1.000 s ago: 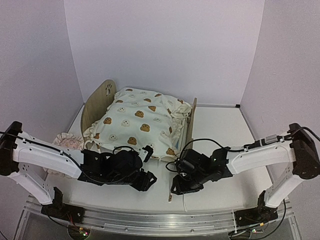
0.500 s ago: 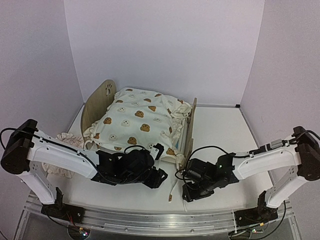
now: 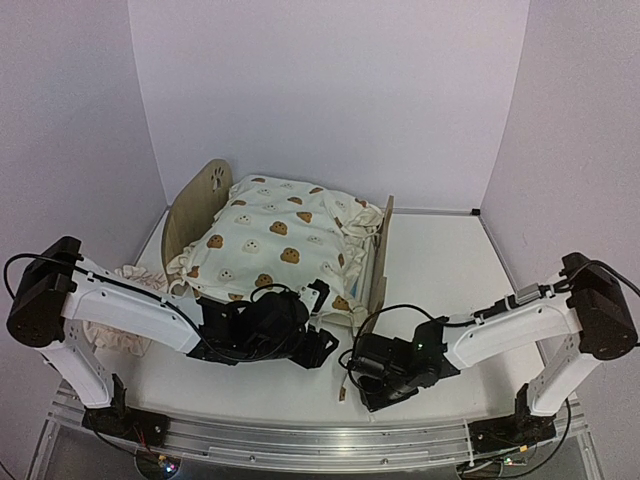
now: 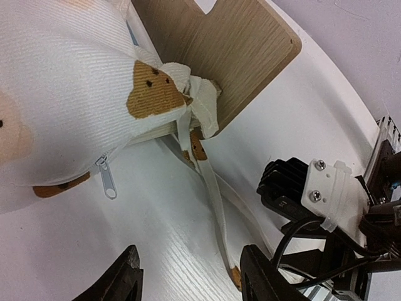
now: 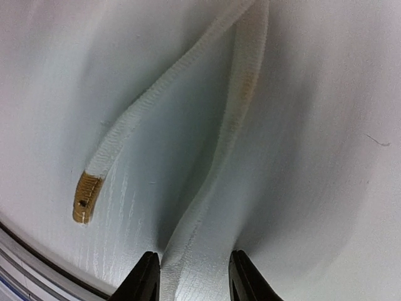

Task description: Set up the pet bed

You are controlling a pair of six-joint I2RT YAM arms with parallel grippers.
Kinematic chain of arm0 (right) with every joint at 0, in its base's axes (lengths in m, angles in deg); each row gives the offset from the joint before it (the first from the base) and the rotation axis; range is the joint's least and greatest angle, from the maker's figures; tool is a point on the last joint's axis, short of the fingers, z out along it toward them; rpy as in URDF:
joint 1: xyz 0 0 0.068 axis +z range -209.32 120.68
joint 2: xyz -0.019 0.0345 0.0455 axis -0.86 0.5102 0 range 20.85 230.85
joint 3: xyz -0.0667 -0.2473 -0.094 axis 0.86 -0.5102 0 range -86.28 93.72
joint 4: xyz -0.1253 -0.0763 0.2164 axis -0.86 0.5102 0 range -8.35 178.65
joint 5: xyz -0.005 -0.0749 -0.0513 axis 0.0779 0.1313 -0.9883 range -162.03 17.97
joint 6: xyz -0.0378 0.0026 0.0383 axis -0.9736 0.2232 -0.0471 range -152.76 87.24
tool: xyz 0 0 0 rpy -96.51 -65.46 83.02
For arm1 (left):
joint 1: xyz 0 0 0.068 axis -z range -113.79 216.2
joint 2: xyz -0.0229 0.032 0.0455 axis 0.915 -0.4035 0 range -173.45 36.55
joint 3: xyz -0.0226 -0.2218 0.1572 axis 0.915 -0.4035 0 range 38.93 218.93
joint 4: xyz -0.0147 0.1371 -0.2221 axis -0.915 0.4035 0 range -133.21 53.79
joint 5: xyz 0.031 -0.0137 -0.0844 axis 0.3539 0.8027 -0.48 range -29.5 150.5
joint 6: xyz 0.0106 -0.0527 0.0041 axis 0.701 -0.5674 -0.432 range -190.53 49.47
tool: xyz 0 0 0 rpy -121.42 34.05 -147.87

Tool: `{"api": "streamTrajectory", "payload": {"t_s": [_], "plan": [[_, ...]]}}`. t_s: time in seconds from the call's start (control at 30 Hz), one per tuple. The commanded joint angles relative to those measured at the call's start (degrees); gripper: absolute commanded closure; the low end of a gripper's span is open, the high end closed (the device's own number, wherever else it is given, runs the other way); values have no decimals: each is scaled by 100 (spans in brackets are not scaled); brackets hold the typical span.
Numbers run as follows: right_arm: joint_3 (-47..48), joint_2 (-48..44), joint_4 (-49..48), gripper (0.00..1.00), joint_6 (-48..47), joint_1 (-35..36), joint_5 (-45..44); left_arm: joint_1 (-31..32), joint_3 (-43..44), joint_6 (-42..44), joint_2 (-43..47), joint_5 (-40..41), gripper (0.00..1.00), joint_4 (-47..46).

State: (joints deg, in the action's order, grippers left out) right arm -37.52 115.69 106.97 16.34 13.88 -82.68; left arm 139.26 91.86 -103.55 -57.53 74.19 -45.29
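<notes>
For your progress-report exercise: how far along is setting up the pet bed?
Done: the bear-print quilt lies on the pet bed, though bunched. In hand: a quilt tie lies between the right end effector's fingers; the left end effector is open above the table by the quilt's corner. Left: smoothing the quilt, probably securing ties, and placing the ruffled pillow, now on the table beside the bed.
</notes>
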Motion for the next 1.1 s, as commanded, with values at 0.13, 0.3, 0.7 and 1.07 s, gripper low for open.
{"api": "streamTrajectory", "payload": {"t_s": [0.13, 0.3, 0.7, 1.07], "plan": [[145, 23, 560, 88, -35, 104, -776, -36, 147, 112, -107, -95, 47, -377], [156, -228, 804, 100, -328, 99, -1170, -34, 130, 121, -147, -104, 47, -520], [465, -956, 1829, 83, -980, -109, -2405, -20, 183, 99, -219, -509, 48, -361], [-188, -1529, 1767, 46, -204, -201, -1756, -20, 243, 106, -443, -349, 47, -510]]}}
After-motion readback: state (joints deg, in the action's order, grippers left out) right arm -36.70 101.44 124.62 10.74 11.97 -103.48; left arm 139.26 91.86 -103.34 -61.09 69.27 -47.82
